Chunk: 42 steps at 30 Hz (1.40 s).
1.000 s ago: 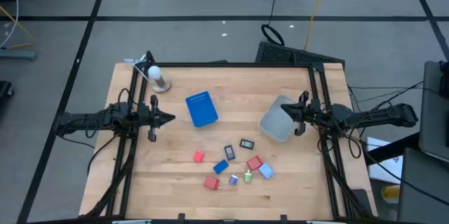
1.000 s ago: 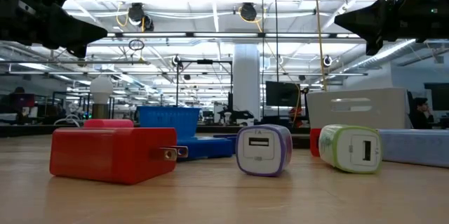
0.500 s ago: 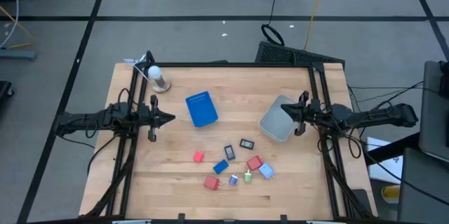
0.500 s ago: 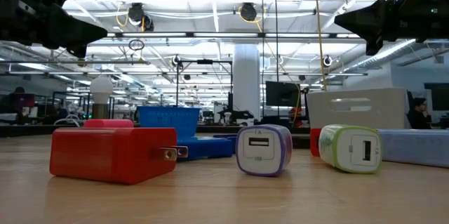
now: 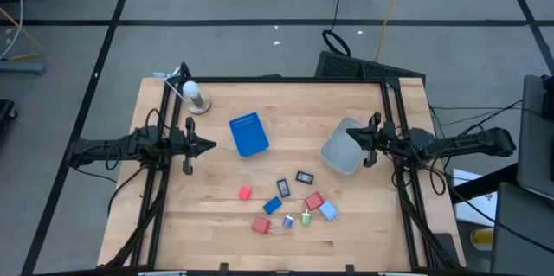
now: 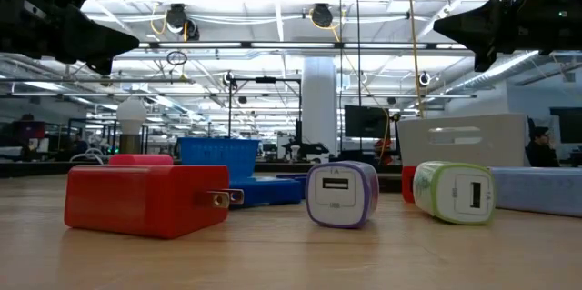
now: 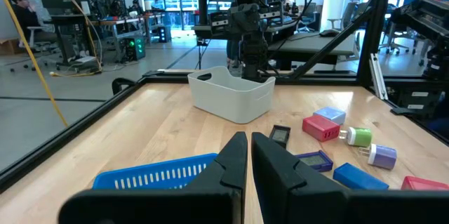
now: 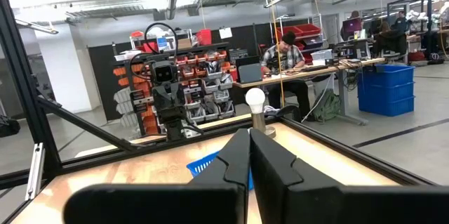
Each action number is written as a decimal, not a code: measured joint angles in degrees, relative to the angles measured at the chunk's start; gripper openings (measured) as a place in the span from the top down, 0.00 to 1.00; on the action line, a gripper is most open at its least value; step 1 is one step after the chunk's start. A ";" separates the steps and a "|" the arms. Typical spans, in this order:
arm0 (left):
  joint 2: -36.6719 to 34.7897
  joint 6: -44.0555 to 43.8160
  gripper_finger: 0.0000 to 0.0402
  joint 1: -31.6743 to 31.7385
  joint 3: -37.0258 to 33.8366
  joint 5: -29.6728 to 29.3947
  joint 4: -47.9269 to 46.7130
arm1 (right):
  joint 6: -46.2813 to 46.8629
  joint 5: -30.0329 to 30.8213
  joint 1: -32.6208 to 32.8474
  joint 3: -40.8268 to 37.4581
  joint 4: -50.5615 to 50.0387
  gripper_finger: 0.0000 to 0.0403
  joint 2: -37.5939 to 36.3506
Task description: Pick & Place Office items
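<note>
- My left gripper (image 5: 210,146) hovers at the table's left, fingers pressed together, empty.
- One blue slatted square tray (image 5: 249,133) lies just past it.
- The office items (image 5: 288,202) lie scattered at front centre: three red blocks, blue and light-blue ones, two flat black pieces, one purple and one green rounded plug.
- One grey bin (image 5: 341,152), smooth-walled.
- My right gripper (image 5: 357,138) hangs beside it, fingers together.

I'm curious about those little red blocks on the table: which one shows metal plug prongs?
The red block at the near edge, beside the purple bit: the low view shows two metal prongs jutting from its side. The other two red ones show none.
</note>
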 joint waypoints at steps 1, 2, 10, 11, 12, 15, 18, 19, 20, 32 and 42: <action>0.00 0.01 0.94 0.00 0.01 0.00 0.00 | 0.00 0.01 -0.01 0.00 0.00 0.99 -0.01; 0.00 0.02 0.94 0.00 0.01 -0.01 0.00 | 0.01 0.01 -0.02 0.00 0.00 0.99 -0.01; 0.00 0.02 0.94 0.00 0.01 -0.01 0.00 | 0.01 0.00 -0.02 0.00 0.00 0.99 0.00; 0.00 -0.01 0.94 0.00 0.01 -0.01 0.00 | 0.02 0.00 -0.01 0.00 0.00 0.99 0.00; 0.00 0.00 0.94 0.00 0.01 -0.01 0.00 | 0.00 0.01 -0.02 0.00 0.00 0.99 -0.02; 0.00 0.00 0.94 0.00 0.01 -0.01 0.00 | 0.00 0.00 -0.01 0.00 0.00 0.99 -0.01; 0.00 0.02 0.94 0.00 0.01 -0.01 0.00 | 0.02 0.01 -0.01 0.00 0.00 0.99 -0.01; 0.00 0.01 0.94 0.00 0.01 -0.01 0.00 | 0.01 0.02 -0.01 0.00 0.00 0.99 -0.01; 0.00 0.00 0.94 0.00 0.01 -0.01 0.00 | 0.02 0.02 0.00 0.00 0.00 0.99 -0.02; 0.00 0.11 0.94 0.00 0.00 -0.01 0.01 | 0.00 0.02 0.00 0.00 0.00 0.99 -0.02; 0.00 5.66 0.94 0.07 0.01 -1.06 0.84 | 0.00 0.01 0.00 0.00 0.06 0.99 -0.01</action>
